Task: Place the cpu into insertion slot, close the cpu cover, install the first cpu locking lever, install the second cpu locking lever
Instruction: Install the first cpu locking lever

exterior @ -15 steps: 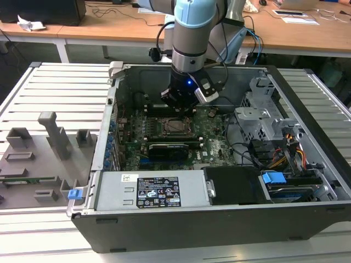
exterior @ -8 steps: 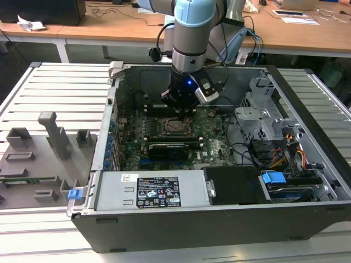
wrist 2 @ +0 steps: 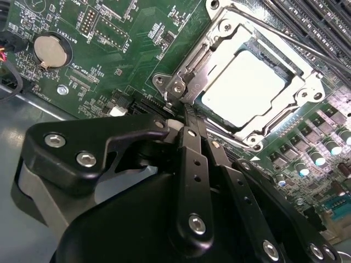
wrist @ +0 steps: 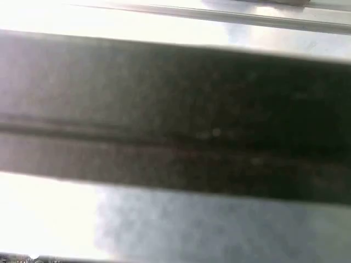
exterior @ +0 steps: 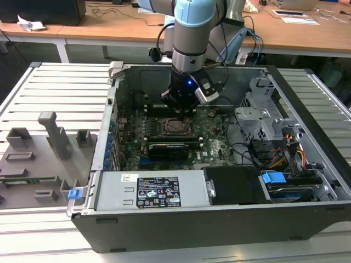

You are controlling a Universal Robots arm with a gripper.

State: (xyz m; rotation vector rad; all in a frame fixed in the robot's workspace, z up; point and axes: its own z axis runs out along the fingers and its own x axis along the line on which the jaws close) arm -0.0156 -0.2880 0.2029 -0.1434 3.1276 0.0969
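My pincer is clenched, its tips together just beside a corner of the cover. That cover lies closed over the chip in its socket on the green board.

I see the cpu lying flat in the insertion slot, its pale silver top glaring under the light. The cpu cover, a silver metal frame with a square window, lies closed down over the chip's edges, and the top shows through that window. In the exterior view the insertion slot sits near the middle of the green board, toward its far edge.
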